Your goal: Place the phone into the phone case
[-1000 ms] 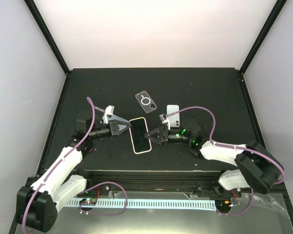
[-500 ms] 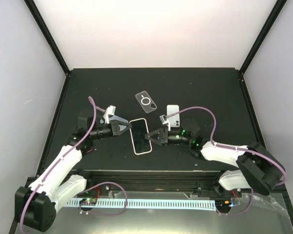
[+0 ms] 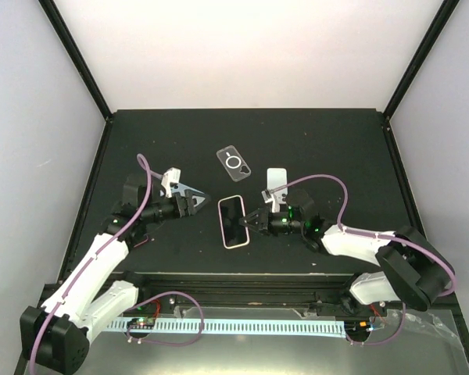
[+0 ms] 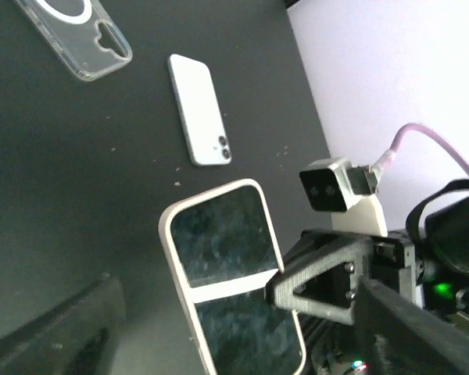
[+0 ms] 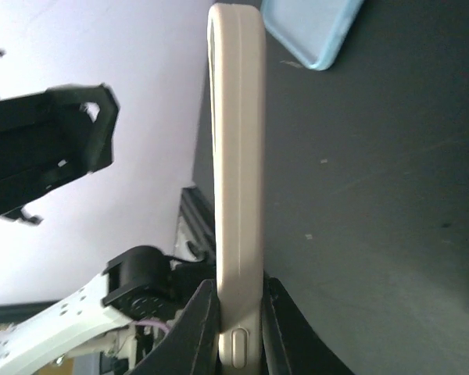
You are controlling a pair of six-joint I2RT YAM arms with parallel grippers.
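Note:
A dark-screened phone in a cream case (image 3: 234,222) is held up nearly flat. My right gripper (image 3: 249,221) is shut on its right long edge. In the right wrist view the cream edge (image 5: 237,180) stands upright between the two fingers of my right gripper (image 5: 239,301). My left gripper (image 3: 199,201) is open, left of the phone and not touching it. The left wrist view shows the screen (image 4: 230,273) ahead of my left gripper (image 4: 238,293), whose jaws stand wide apart. A clear phone case (image 3: 234,162) and a white phone (image 3: 277,178), back up, lie on the black table.
The clear case (image 4: 74,35) and white phone (image 4: 200,109) lie beyond the held phone, apart from each other. A pale blue rounded corner (image 5: 313,31) shows on the table in the right wrist view. Black rails and white walls edge the table (image 3: 336,148).
My left gripper has let go of the phone, opened and drawn back to the left. My right gripper has carried the phone slightly right and nearer.

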